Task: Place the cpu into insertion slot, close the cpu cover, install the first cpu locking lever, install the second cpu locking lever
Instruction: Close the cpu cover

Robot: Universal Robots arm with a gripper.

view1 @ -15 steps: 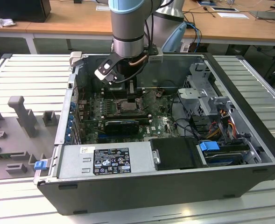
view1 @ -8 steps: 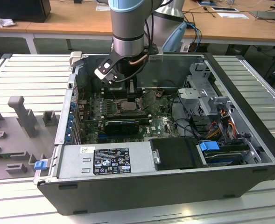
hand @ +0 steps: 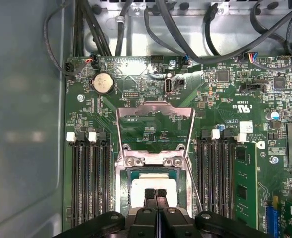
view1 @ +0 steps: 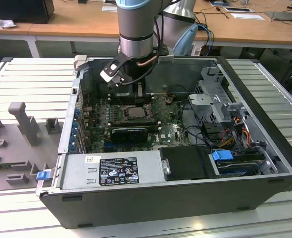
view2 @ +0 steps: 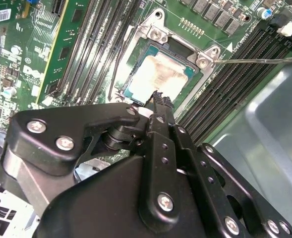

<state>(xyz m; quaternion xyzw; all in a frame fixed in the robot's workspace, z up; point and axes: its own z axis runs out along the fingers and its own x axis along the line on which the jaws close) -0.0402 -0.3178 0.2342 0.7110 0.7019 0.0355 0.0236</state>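
An open computer case lies on its side on a ribbed grey surface. The robot arm reaches down into it, over the green motherboard.

In the first wrist view the cpu cover, a thin metal frame with a large square cut-out, stands swung open, raised at an angle above the board on the far side of its hinge. The insertion slot sits just beside that hinge. The cpu lies inside the slot, its pale metal face up, and looks level and square to the frame.

The gripper hovers low over the near edge of the cpu. It is clenched, its two black fingertips pressed together with nothing visible between them. Whether the tips touch the chip cannot be told.

A thin locking lever stands unlatched, angled away from the slot across the memory slots.

By this layout, placing looks done and the cover is not yet closed. Closing it well would mean leaving the seated chip undisturbed and pushing on the frame rather than on the cpu face. The frame should swing about its hinge, and the loose lever should stay out from under it.
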